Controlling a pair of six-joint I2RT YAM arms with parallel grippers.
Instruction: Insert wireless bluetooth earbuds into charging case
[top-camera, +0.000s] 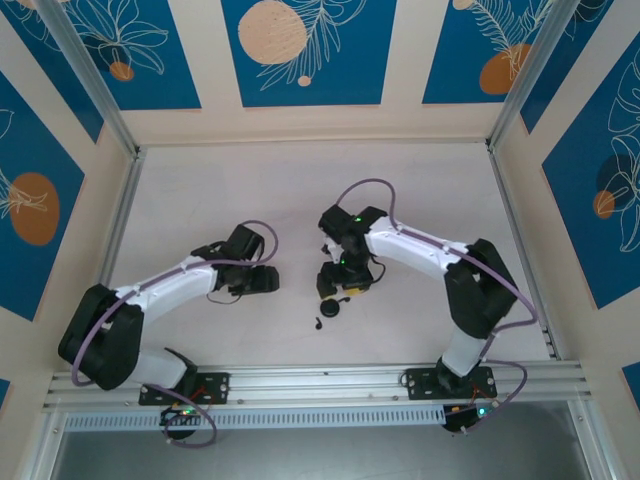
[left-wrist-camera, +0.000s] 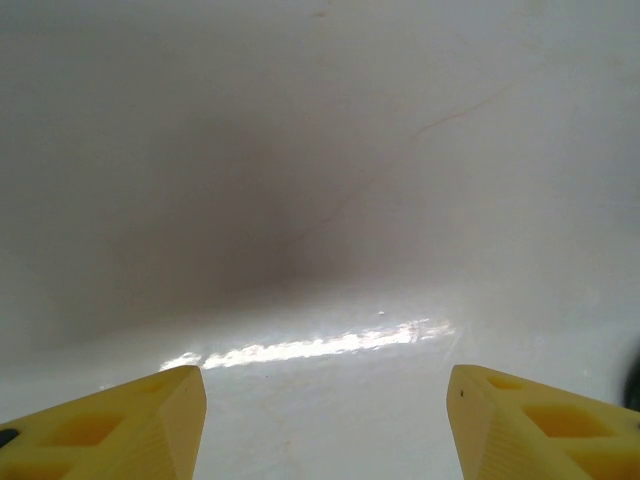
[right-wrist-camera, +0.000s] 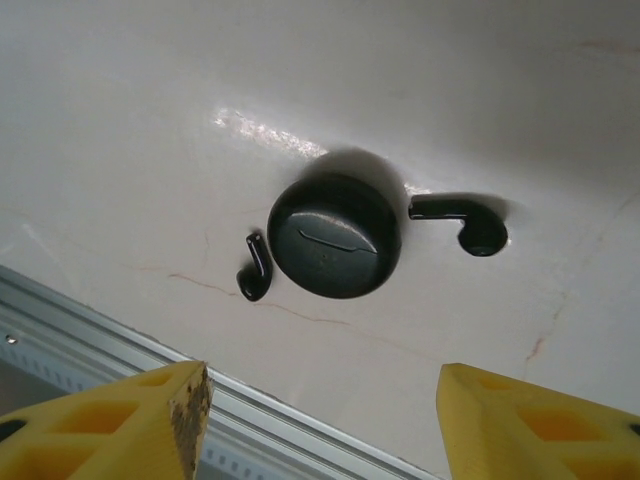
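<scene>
Nothing is inserted yet: the black case (right-wrist-camera: 335, 235), apparently shut, lies on the table (right-wrist-camera: 150, 100) by the near rail (right-wrist-camera: 80, 325), one black earbud (right-wrist-camera: 255, 268) just beside it, the second earbud (right-wrist-camera: 462, 222) on its opposite side. Right gripper (right-wrist-camera: 325, 420) and left gripper (left-wrist-camera: 325, 420) both gape open, empty

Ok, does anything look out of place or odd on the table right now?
In the right wrist view, one black earbud lies loose on the table left of the round black case and a second earbud right of it; the case looks shut. Faint hairline cracks cross the table.
</scene>
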